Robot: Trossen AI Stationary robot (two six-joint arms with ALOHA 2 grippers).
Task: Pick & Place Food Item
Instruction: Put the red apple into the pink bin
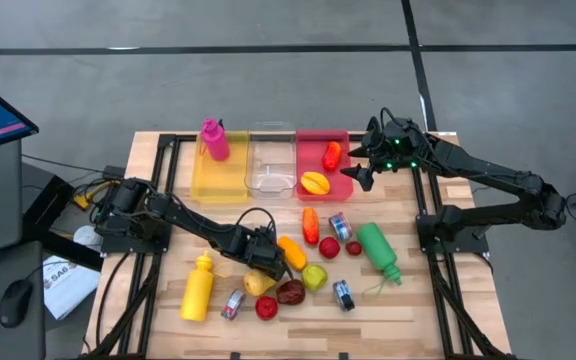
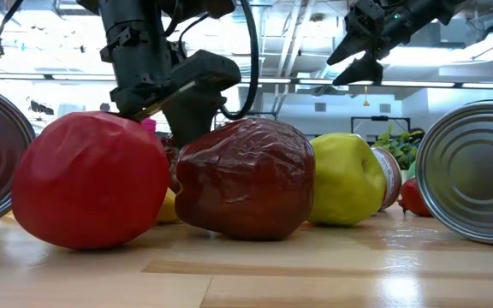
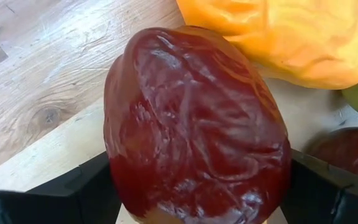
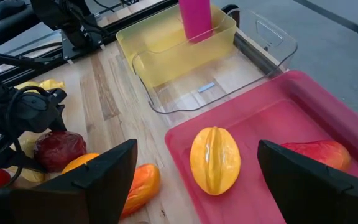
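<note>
Wrinkled dark-red fruit (image 3: 194,124), glossy and leathery like a big date, sits on the pale wooden counter (image 3: 36,81) in the near middle, between my left jaws. Their flat black fingers (image 3: 73,190) stand at either flank of it, though I cannot tell whether they press it yet. Just beyond lies a smooth, rounded orange-yellow fruit (image 3: 291,37). My right jaws hang wide apart over the far right, above the translucent red plastic tray (image 4: 291,124) that holds a ribbed yellow fruit (image 4: 215,160).
</note>
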